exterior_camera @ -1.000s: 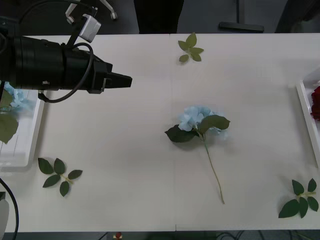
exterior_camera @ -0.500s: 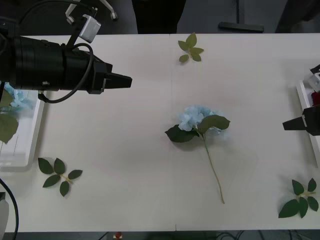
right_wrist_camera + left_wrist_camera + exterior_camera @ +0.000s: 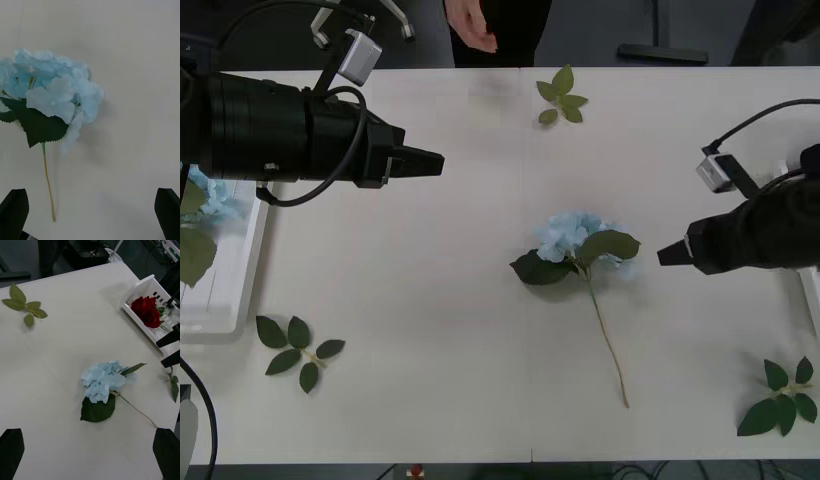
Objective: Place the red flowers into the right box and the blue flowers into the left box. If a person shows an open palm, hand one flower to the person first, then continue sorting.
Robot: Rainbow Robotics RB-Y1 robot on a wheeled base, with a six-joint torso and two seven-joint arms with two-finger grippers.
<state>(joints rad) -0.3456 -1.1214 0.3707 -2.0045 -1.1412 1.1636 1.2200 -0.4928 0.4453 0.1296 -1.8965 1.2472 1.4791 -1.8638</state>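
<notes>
We're hovering the right gripper (image 3: 663, 257) wide open just beside the blue flower (image 3: 572, 237); left gripper (image 3: 435, 161), also wide, is hanging over the table (image 3: 430, 300).

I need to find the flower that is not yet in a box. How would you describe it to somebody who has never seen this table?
On the white table, look near the middle, between the left gripper and the right gripper. There lies the blue flower, a pale blue hydrangea head with two dark leaves and a long thin stem. The leaf sprigs around it have no bloom.
</notes>
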